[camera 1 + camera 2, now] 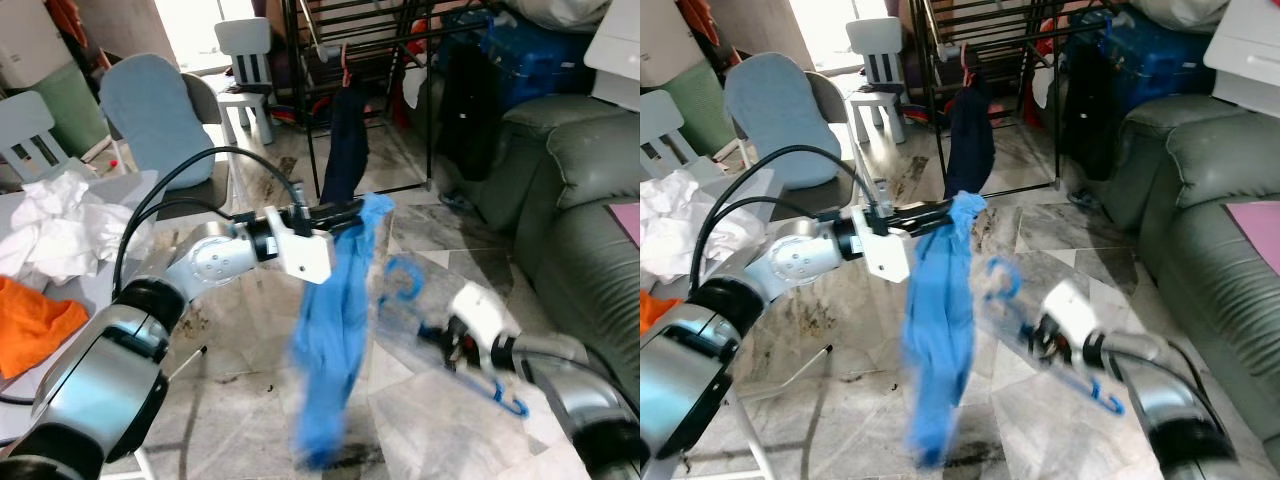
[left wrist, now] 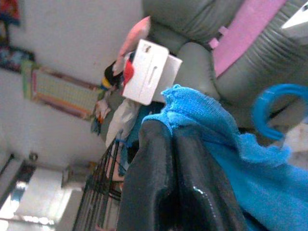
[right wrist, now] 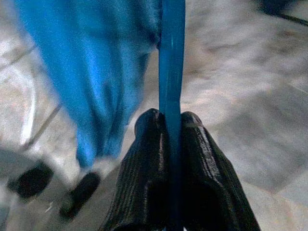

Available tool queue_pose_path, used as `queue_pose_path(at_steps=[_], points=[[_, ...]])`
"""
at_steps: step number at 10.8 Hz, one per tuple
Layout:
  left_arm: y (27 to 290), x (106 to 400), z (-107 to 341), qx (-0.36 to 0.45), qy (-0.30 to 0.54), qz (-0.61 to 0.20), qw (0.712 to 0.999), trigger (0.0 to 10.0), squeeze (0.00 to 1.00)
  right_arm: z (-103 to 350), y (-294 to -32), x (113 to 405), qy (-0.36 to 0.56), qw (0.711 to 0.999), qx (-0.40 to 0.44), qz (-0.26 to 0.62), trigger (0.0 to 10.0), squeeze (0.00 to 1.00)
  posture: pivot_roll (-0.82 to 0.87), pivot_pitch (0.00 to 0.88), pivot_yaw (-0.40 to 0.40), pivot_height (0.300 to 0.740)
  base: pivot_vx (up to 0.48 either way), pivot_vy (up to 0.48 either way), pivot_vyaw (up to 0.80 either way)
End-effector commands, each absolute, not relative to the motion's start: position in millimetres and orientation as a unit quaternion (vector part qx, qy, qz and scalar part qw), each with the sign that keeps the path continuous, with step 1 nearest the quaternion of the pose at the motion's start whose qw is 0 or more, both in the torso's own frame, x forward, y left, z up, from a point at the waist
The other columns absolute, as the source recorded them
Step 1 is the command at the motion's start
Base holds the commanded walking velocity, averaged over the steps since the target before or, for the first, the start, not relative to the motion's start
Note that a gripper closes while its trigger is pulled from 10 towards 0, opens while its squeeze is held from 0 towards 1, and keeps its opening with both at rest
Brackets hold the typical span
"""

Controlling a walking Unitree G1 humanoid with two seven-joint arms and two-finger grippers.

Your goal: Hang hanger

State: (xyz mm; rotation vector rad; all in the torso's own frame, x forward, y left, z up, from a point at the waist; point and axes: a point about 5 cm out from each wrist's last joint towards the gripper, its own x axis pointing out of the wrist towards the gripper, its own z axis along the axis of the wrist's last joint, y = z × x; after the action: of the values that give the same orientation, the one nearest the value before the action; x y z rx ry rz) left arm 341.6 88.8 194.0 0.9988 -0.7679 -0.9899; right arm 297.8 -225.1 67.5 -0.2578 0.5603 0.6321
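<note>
A grey sofa (image 1: 590, 200) fills the right side of the frame, with a black drying rack (image 1: 360, 40) at top centre. At centre, a blue garment (image 1: 335, 340) hangs pinched in the left gripper (image 1: 345, 212). At lower right, the right gripper (image 3: 167, 126) clamps a blue hanger (image 1: 405, 285).

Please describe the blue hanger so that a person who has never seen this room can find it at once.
Start at the grey sofa on the robot's right; over the marble floor before it, the right gripper is shut on the blue hanger. It is thin, hard plastic with a curled hook, unlike the soft blue cloth hanging beside it from the left gripper.
</note>
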Motion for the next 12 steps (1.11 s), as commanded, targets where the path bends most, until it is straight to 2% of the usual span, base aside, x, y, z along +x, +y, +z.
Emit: queue_pose_path(at_steps=[1,2,3,4,5,6,7,8,10,11,12], points=[[100.0,343.0,199.3,0.436,-0.347,-0.423,0.714,10.0,0.00,70.6,-234.8,304.1,0.268,0.922,-0.116,0.254,10.0,0.00,-0.19,0.000,0.128,0.740,0.000,0.000,0.00],[104.2,339.0,187.6,0.395,-0.330,-0.410,0.753,10.0,0.00,82.9,-250.7,320.2,0.234,0.958,-0.069,0.151,10.0,0.00,-0.19,0.000,0.122,0.740,0.000,0.000,0.00],[98.8,335.3,182.1,0.364,-0.324,-0.411,0.770,10.0,0.00,88.1,-255.0,328.0,0.219,0.968,-0.046,0.111,10.0,0.00,-0.19,0.000,0.114,0.740,0.000,0.000,0.00],[87.4,327.6,162.2,0.310,-0.284,-0.426,0.801,10.0,0.00,101.9,-252.9,341.8,0.187,0.980,-0.004,0.071,10.0,0.00,-0.19,0.000,0.107,0.740,0.000,0.000,0.00],[81.6,322.4,148.0,0.292,-0.256,-0.436,0.812,10.0,0.00,111.1,-245.1,349.3,0.167,0.983,0.020,0.074,10.0,0.00,-0.19,0.000,0.102,0.740,0.000,0.000,0.00],[74.0,316.5,134.5,0.272,-0.230,-0.445,0.822,10.0,0.00,125.9,-231.9,359.4,0.136,0.984,0.087,0.080,10.0,0.00,-0.19,0.000,0.098,0.740,0.000,0.000,0.00],[66.1,310.7,126.2,0.258,-0.211,-0.455,0.826,10.0,0.00,142.0,-220.6,369.3,0.101,0.976,0.175,0.080,10.0,0.00,-0.19,0.000,0.093,0.740,0.000,0.000,0.00],[55.9,303.1,117.1,0.232,-0.188,-0.473,0.829,10.0,0.00,159.3,-211.0,378.4,0.058,0.954,0.286,0.071,10.0,0.00,-0.19,0.000,0.089,0.740,0.000,0.000,0.00],[51.2,296.1,109.1,0.207,-0.167,-0.483,0.834,10.0,0.00,170.1,-208.7,383.0,0.020,0.938,0.341,0.055,10.0,0.00,-0.20,0.000,0.084,0.740,0.000,0.000,0.00],[52.2,294.7,109.8,0.203,-0.172,-0.468,0.843,10.0,0.00,175.3,-186.1,381.4,0.025,0.923,0.362,0.130,10.0,0.00,-0.20,0.000,0.076,0.740,0.000,0.000,0.00],[54.3,296.3,115.9,0.203,-0.189,-0.447,0.850,10.0,0.00,179.5,-184.2,382.4,0.011,0.929,0.353,0.116,10.0,0.00,-0.20,0.000,0.075,0.740,0.000,0.000,0.00]])
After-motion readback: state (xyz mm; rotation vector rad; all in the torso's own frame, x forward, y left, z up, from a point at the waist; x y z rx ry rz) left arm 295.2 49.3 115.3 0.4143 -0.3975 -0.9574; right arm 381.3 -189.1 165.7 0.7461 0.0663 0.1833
